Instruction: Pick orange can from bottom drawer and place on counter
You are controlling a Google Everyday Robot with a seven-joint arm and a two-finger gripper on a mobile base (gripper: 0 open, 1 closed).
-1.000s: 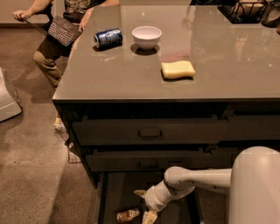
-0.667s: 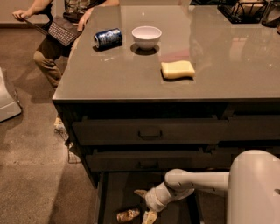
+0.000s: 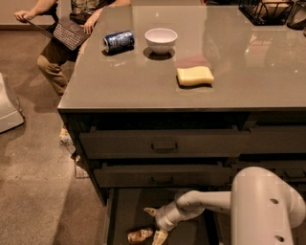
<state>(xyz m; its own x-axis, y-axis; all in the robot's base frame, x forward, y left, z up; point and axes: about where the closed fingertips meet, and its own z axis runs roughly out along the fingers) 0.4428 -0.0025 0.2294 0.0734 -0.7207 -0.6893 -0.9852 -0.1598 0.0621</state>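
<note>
The orange can (image 3: 139,235) lies on its side on the dark floor of the open bottom drawer (image 3: 125,210), near its front left. My gripper (image 3: 154,224) reaches down into the drawer from the right, just right of the can. Its fingers are spread, one fingertip (image 3: 149,211) behind the can and the other close by its right end. Nothing is held. The counter (image 3: 143,81) spans the top of the cabinet above.
On the counter lie a dark blue can (image 3: 118,40), a white bowl (image 3: 161,39) and a yellow sponge (image 3: 195,76). A black wire basket (image 3: 267,9) stands at the back right. A seated person (image 3: 62,33) is beyond the far left corner. Two shallower drawers (image 3: 164,145) are shut.
The gripper has shifted slightly lower and closer to the can in the drawer. The can has not moved.
</note>
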